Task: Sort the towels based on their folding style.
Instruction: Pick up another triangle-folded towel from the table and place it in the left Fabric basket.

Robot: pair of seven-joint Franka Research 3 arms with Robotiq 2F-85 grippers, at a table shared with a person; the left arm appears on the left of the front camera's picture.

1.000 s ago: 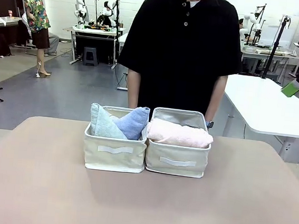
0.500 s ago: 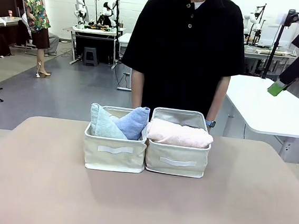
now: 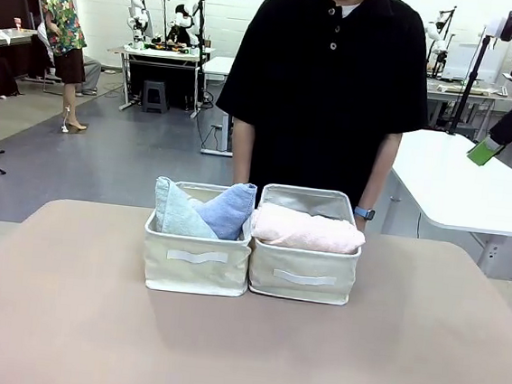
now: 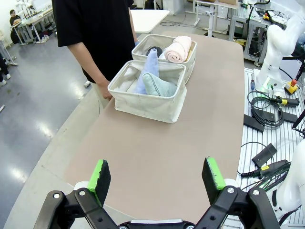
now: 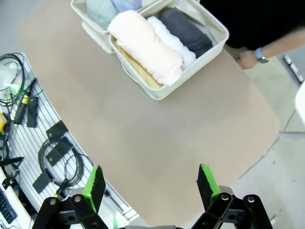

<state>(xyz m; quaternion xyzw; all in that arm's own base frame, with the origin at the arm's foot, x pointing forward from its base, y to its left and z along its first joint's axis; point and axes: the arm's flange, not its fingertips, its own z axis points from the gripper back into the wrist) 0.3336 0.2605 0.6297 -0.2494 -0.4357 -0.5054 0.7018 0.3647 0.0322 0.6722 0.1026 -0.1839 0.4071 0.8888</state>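
Two cream baskets were seen side by side on the worktop point(image 4: 157, 157).
The mint green towel point(image 4: 159, 85) and light blue towel point(image 4: 149, 69) stood in the nearer basket point(image 4: 143, 101); the pale pink towel point(image 4: 177, 49) lay in the farther basket point(image 4: 188, 62). The left gripper's fingers point(image 4: 99, 174) were spread apart, nothing between them.

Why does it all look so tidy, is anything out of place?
Nothing stands out. The mint green towel and light blue towel share the left basket; the pale pink towel lies in the right basket.
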